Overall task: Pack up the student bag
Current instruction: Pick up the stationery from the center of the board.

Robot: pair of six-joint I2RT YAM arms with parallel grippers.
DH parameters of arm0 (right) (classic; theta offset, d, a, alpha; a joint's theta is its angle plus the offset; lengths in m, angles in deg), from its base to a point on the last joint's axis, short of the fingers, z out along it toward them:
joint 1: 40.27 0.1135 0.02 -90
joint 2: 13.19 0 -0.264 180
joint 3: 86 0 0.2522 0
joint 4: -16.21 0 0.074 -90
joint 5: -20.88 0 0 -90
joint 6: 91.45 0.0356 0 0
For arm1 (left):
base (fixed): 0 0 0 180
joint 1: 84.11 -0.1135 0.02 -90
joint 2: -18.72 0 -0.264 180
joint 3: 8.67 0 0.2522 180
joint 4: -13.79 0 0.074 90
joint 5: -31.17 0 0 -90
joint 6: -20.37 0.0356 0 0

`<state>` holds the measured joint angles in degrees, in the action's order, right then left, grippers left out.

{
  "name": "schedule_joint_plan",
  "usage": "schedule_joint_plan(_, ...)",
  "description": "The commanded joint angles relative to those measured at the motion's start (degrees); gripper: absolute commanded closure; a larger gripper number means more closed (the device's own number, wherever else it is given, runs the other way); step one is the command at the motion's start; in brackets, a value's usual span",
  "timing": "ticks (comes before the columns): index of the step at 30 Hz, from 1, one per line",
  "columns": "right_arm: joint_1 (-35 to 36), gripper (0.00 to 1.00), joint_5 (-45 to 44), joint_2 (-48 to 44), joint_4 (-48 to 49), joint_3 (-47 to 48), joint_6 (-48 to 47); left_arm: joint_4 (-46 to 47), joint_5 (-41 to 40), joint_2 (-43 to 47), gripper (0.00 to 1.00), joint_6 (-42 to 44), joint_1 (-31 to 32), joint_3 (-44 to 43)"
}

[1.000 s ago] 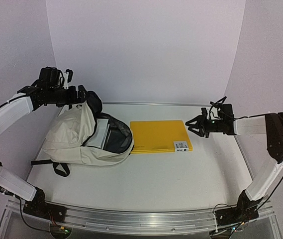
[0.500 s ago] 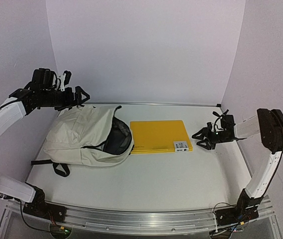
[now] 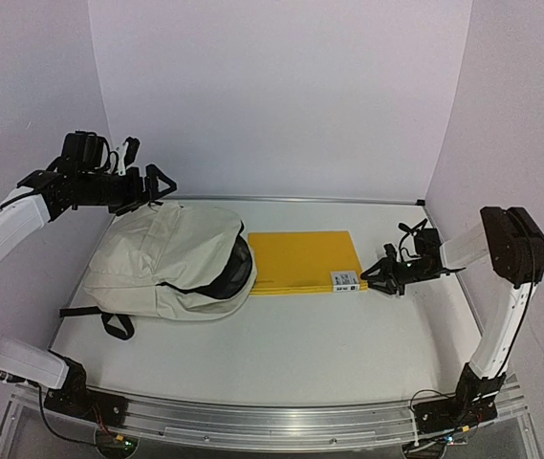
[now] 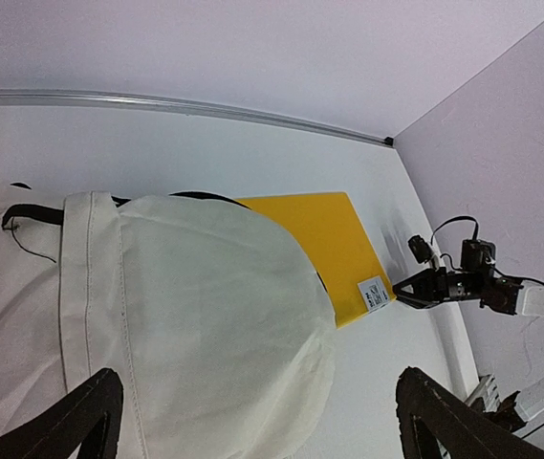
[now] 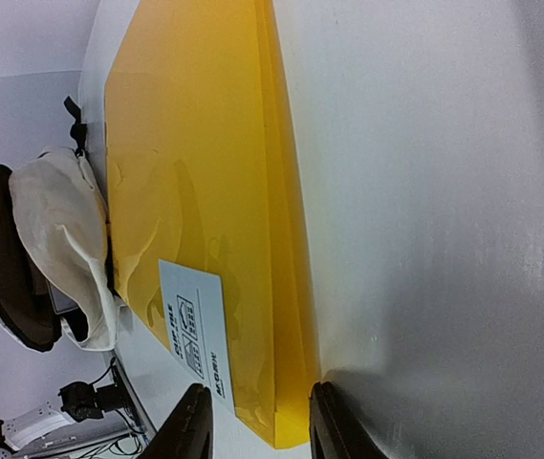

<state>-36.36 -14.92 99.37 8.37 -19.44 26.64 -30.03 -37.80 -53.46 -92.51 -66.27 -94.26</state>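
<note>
The cream student bag (image 3: 157, 263) lies flat at the left of the table, its dark mouth facing right. A yellow folder (image 3: 300, 258) with a white label lies flat, its left edge at the bag's mouth. My left gripper (image 3: 157, 184) hovers open above the bag's far top edge; in the left wrist view the bag (image 4: 185, 316) fills the space below my left gripper (image 4: 262, 430), untouched. My right gripper (image 3: 372, 275) is low at the folder's near right corner. In the right wrist view my right gripper (image 5: 262, 430) stands open, jaws straddling that corner of the folder (image 5: 195, 143).
The white table (image 3: 300, 344) is bounded by a metal rail (image 3: 329, 200) at the back and purple walls on three sides. A black bag strap (image 3: 109, 320) trails off the bag toward the near left.
The bag's lifted top has dropped and now lies flat over most of its mouth. My right gripper moved down and toward the folder's near right corner, its jaws widening then narrowing.
</note>
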Motion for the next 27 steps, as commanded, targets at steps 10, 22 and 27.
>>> schedule_joint_plan(10, 2.40, 0.75, 3.57, -3.80, 0.32, 2.90, 1.73, 0.35, -0.05, -0.07, 0.00, -0.17, -0.07, 0.95)
schedule_joint_plan(22, 4.75, 0.81, 3.45, -3.03, 1.51, 4.25, -0.10, 0.96, 1.66, -1.24, 0.00, -0.34, -0.09, 1.45)
schedule_joint_plan(27, 5.17, 0.87, 5.39, -5.50, 4.04, 3.66, 3.00, 5.21, 5.41, -1.89, 0.00, 1.42, 1.02, 2.85)
